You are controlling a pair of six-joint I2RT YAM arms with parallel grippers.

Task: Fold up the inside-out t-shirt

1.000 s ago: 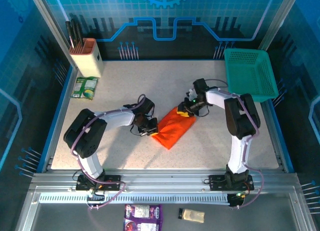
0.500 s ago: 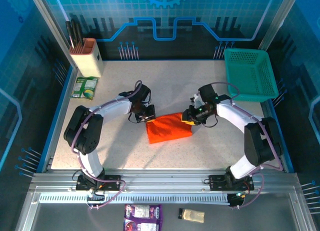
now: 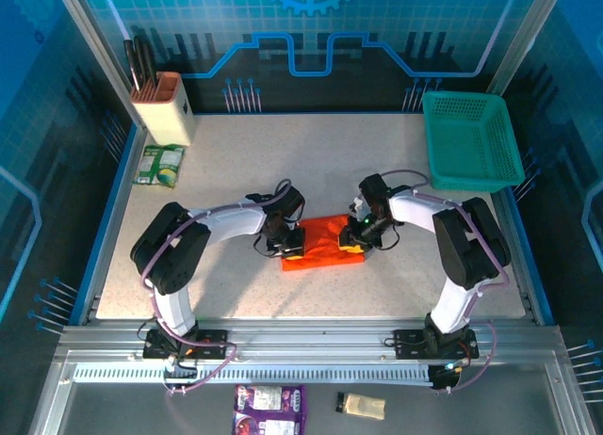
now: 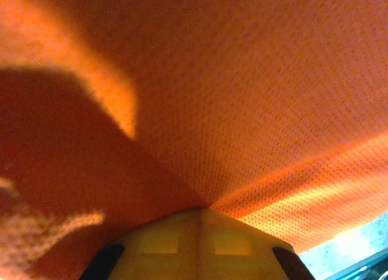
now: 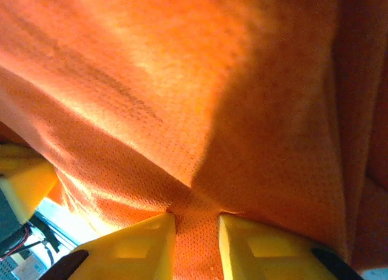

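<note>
Left gripper (image 3: 293,242), pressed together, and right gripper (image 3: 356,239) each pinch an end of the bunched orange inside-out t-shirt (image 3: 325,235) on the counter (image 3: 377,284), well apart from the teal mesh basket (image 3: 468,143).

orange t-shirt (image 3: 325,239) | folded small rectangle | flat, table centre

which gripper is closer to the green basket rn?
Right. The right gripper holds the t-shirt at its right end, down-left of the basket; the left gripper holds its left end, farther off.
</note>
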